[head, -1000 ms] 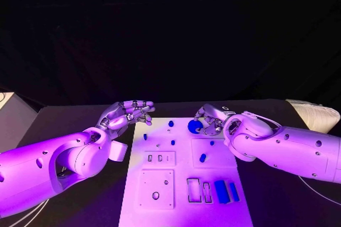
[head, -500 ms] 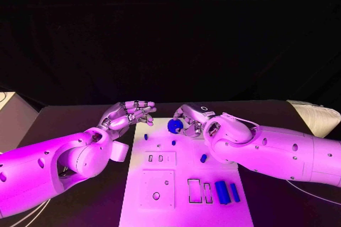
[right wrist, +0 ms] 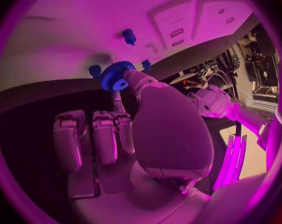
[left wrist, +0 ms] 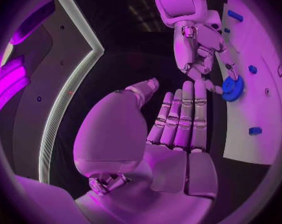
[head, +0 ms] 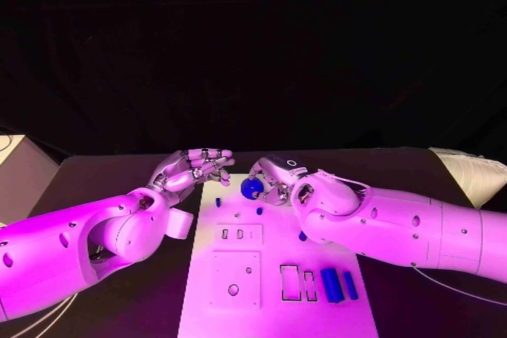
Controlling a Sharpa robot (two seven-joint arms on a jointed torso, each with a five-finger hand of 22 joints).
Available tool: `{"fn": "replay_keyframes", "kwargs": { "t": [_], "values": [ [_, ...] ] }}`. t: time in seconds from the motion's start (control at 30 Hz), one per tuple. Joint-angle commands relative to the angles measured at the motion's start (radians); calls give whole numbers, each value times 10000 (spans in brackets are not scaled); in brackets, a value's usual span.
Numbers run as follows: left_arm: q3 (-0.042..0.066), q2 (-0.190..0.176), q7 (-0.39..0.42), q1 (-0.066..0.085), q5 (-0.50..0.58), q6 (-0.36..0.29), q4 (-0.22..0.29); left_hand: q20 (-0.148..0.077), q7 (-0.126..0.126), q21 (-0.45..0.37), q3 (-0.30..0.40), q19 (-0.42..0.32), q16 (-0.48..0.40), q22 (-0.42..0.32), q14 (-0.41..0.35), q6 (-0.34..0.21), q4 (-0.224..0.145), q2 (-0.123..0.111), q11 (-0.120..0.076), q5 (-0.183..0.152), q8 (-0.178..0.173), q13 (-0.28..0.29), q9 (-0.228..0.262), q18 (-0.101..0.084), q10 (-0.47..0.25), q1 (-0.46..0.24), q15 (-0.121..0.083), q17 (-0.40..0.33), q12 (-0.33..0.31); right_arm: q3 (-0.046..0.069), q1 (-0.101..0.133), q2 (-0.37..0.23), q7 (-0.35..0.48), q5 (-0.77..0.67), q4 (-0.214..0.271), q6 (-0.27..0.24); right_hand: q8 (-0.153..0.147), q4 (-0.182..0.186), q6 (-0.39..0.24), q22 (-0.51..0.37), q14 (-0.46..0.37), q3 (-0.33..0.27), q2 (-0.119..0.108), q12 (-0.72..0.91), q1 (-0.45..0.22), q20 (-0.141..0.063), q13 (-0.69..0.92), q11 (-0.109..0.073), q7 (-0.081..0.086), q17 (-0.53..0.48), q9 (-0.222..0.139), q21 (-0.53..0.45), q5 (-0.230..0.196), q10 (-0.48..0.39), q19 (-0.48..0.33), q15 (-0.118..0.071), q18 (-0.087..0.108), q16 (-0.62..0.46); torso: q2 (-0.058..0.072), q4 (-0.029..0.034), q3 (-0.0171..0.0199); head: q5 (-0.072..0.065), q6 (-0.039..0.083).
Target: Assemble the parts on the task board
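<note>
Right hand first: it pinches a small blue gear by its toothed edge, fingertips closed on it while the rest of the fingers stay loosely curled, and I carry it just above the far end of the white task board. In the right wrist view the gear sits at my fingertip with its centre hole showing, and a short blue peg stands right beside it on the board, with another blue peg further out past my fingertips. My left hand holds nothing; its fingers are partly curled and apart, hovering off the board's far corner, close to my right hand but not touching it or the gear. As I judge it, the step in hand is seating this gear on one of the pegs at the far end of the board; I cannot tell from here whether the hole is already lined up over a peg. The next move calls for centring the hole over the peg, keeping the gear level, then lowering it and letting go only once it has dropped on. Nearer my body, behind both hands, two blue bars lie by the rectangular slots, not yet placed.
</note>
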Motion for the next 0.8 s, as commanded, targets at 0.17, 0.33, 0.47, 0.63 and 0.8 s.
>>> {"fn": "replay_keyframes", "kwargs": {
  "t": [0.17, 0.33, 0.47, 0.63, 0.8],
  "values": [
    [6, 10, 59, 6, -63, 214, 35, 18, 274, 48, 26, -64, 32, 13, -73, -71, -44, 95, -8, -35, -64, -3, -14, 125, -51, -13, 24, -9, -48, 4, -107, 119, -56, -243, -123, 114, -9, -2, 248, 2634, 1041, 80, -17, 38, -123, -83, 2634, -30, -172, 2627, 84, 52, -37, 1031, 1045, -34, -143, 34, 0, -16, 17, 22, -63],
    [6, 11, 52, 6, -63, 214, 33, 18, 274, 48, 26, -64, 32, 13, -73, -71, -44, 95, -8, -35, -64, -3, -14, 125, -51, -13, 24, -9, -48, 2, -144, 166, -117, -246, -155, 161, -12, -1, 242, 2634, 1041, 83, -27, 38, -150, -79, 2634, -25, -168, 2627, 83, 52, -43, 1031, 1045, -30, -143, 34, -11, -3, 15, 5, -91],
    [6, 12, 49, 6, -63, 216, 30, 18, 274, 48, 26, -64, 32, 13, -73, -71, -44, 95, -8, -35, -64, -3, -14, 125, -51, -13, 24, -9, -48, 1, -156, 191, -174, -267, -194, 196, -12, -1, 242, 2634, 1041, 83, -27, 38, -150, -79, 2634, -25, -168, 2627, 83, 52, -43, 1031, 1045, -30, -143, 34, -14, -12, 15, 8, -103],
    [6, 17, 46, 6, -63, 224, 27, 18, 274, 48, 26, -64, 32, 13, -73, -71, -44, 95, -8, -35, -64, -3, -14, 125, -51, -13, 24, -9, -48, -2, -175, 237, -236, -299, -283, 226, -15, -1, 238, 2632, 1041, 87, -30, 38, -165, -77, 2634, -23, -166, 2627, 82, 51, -48, 1031, 1044, -26, -143, 34, -12, -12, 9, 5, -101],
    [6, 16, 44, 6, -63, 231, 21, 18, 274, 48, 26, -64, 32, 13, -73, -71, -44, 95, -8, -35, -64, -3, -14, 125, -51, -13, 24, -9, -48, -5, -198, 276, -297, -330, -366, 274, -17, 0, 233, 2622, 1041, 92, -30, 38, -178, -75, 2634, -20, -164, 2627, 81, 42, -54, 1031, 1037, -24, -140, 34, -11, 7, 3, -5, -115]
  ]
}}
